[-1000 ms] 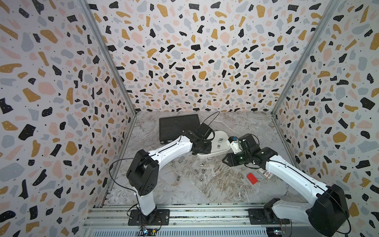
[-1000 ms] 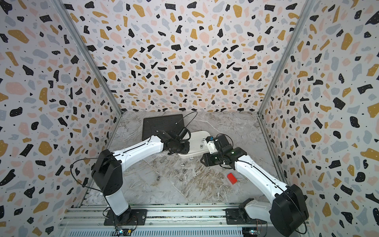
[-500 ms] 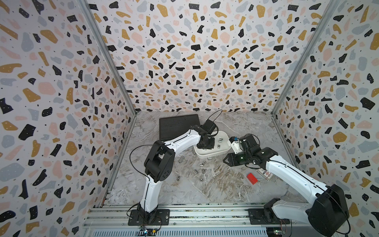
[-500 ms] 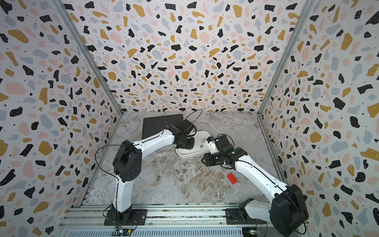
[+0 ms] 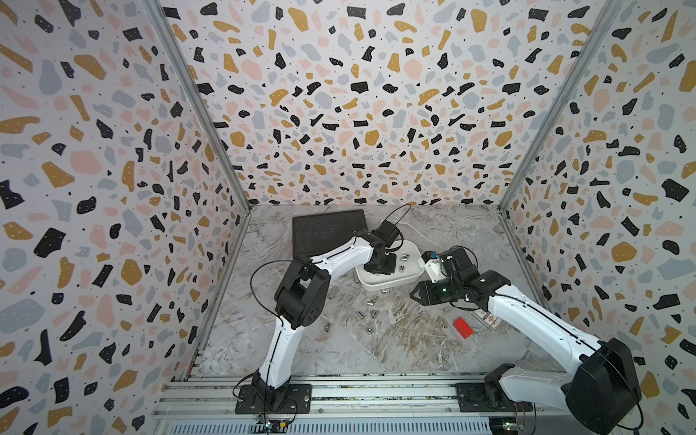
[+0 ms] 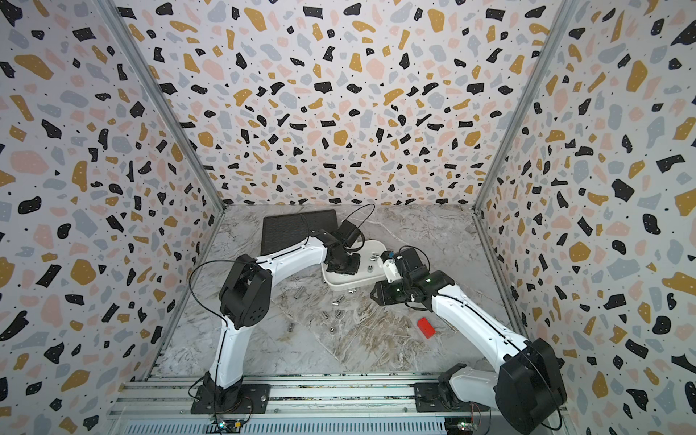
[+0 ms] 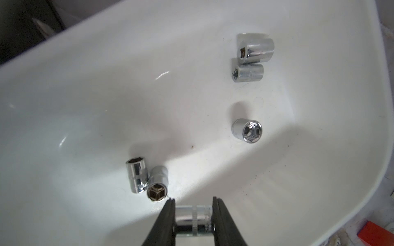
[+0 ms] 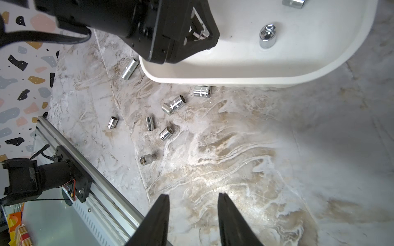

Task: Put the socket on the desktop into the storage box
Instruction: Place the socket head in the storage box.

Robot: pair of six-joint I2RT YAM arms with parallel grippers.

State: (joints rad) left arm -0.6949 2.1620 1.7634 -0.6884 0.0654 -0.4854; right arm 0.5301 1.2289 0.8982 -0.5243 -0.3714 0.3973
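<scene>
The white storage box sits mid-desktop with several chrome sockets lying inside. My left gripper hangs low over the inside of the box, shut on a chrome socket that spans the gap between both fingers. Several more sockets lie scattered on the marble desktop in front of the box. To the right of the box, my right gripper hovers over bare desktop, open and holding nothing.
A black ribbed case lies behind the box at the back left. A small red block and a printed card lie under my right arm. An aluminium rail runs along the front edge, and terrazzo walls close in three sides.
My left arm swung its elbow rightward and upward, carrying the gripper and socket from the box's near-left edge to over its inside. The right arm has not moved.
</scene>
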